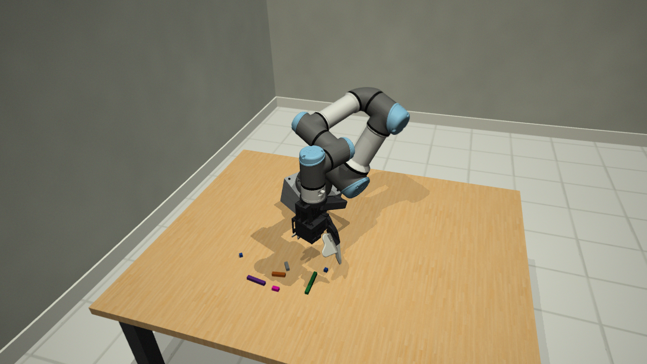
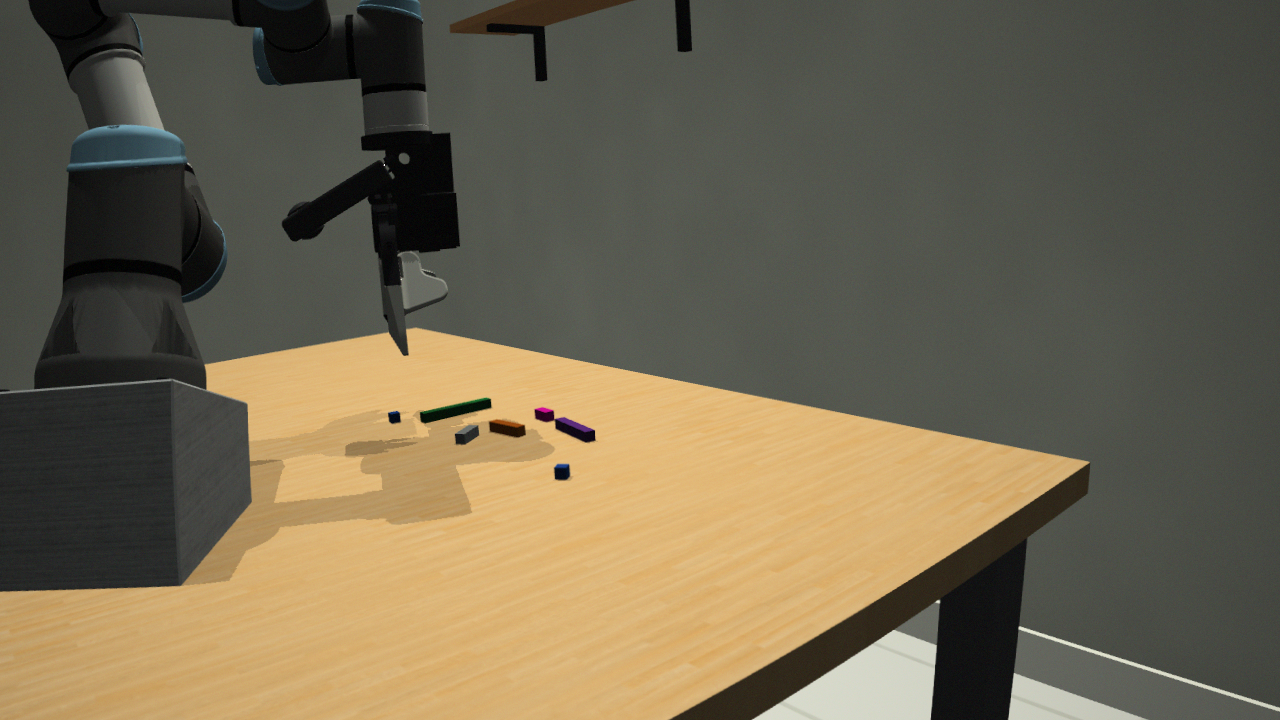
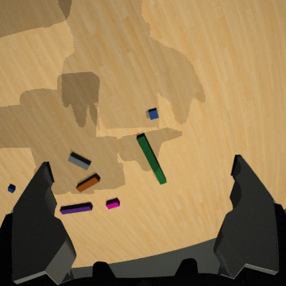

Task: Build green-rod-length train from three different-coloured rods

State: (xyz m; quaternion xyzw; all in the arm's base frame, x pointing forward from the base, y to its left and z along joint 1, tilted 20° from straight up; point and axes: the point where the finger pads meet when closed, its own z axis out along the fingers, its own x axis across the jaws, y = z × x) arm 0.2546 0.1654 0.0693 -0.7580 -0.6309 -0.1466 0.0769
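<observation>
The green rod (image 1: 310, 282) lies flat on the table; it also shows in the exterior view (image 2: 455, 409) and the wrist view (image 3: 151, 158). Left of it lie the grey rod (image 1: 286, 265), the orange rod (image 1: 278, 273), the purple rod (image 1: 256, 280) and the magenta rod (image 1: 275, 288), all apart from one another. One blue rod (image 1: 325, 269) sits right of the green rod's far end, another blue rod (image 1: 241, 255) lies far left. My gripper (image 1: 327, 252) hangs open and empty well above the table, over the spot behind the green rod. In the wrist view the fingers frame the rods.
The arm's grey base block (image 2: 107, 479) stands behind the rods. A wall shelf (image 2: 554, 13) hangs high in the exterior view. The table's front edge (image 1: 189, 334) is near the rods.
</observation>
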